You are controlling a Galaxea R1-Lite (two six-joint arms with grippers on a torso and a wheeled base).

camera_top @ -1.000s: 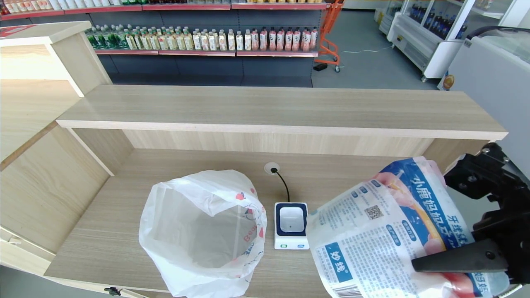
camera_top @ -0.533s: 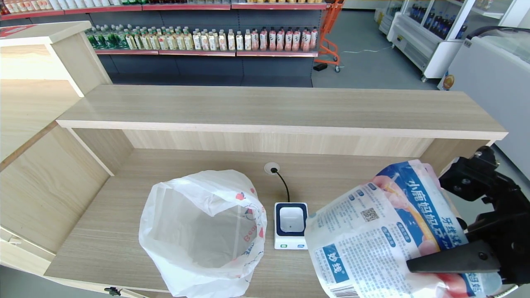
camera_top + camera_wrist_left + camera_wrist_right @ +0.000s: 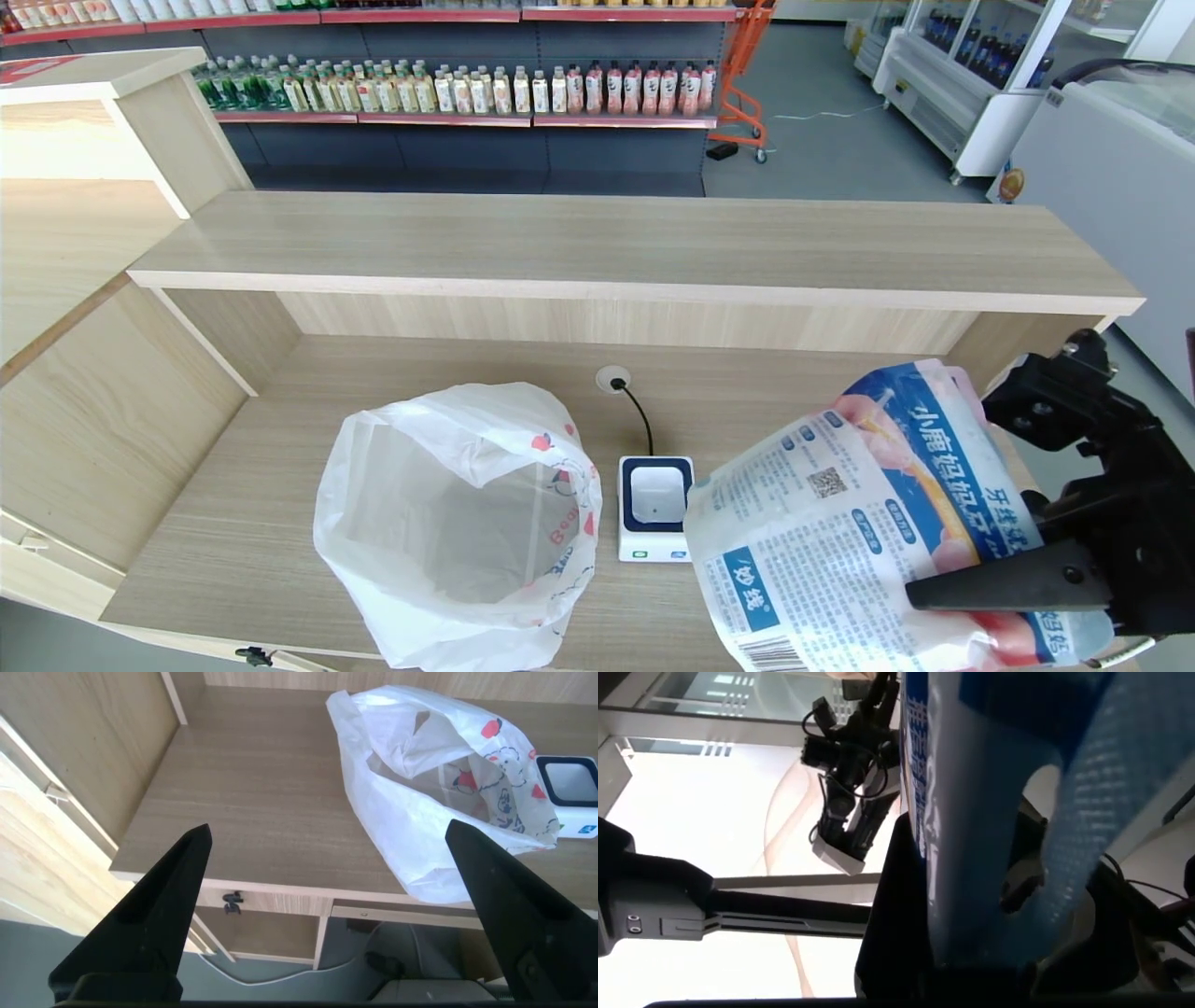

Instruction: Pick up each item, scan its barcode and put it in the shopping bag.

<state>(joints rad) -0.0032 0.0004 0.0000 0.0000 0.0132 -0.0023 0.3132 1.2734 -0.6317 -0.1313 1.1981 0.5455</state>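
Note:
My right gripper [image 3: 1013, 597] is shut on a large blue, white and pink packet [image 3: 868, 532], held in the air at the right of the counter, its barcode [image 3: 770, 655] at the lower edge. The packet [image 3: 971, 812] is clamped between the fingers in the right wrist view. The white scanner [image 3: 656, 507] with a dark blue frame lies on the counter just left of the packet. An open white shopping bag [image 3: 457, 523] stands left of the scanner. My left gripper [image 3: 327, 915] hangs open off the counter's front edge, near the bag [image 3: 439, 793].
The wooden counter [image 3: 261, 523] has a raised ledge [image 3: 635, 247] behind and a side wall at the left. The scanner's black cable [image 3: 639, 415] runs to a hole in the counter. Store shelves with bottles [image 3: 448, 89] and freezers [image 3: 1102, 159] stand beyond.
My right gripper has hardly moved the packet, and its left edge is still at the scanner's right edge. The bag and scanner have not moved.

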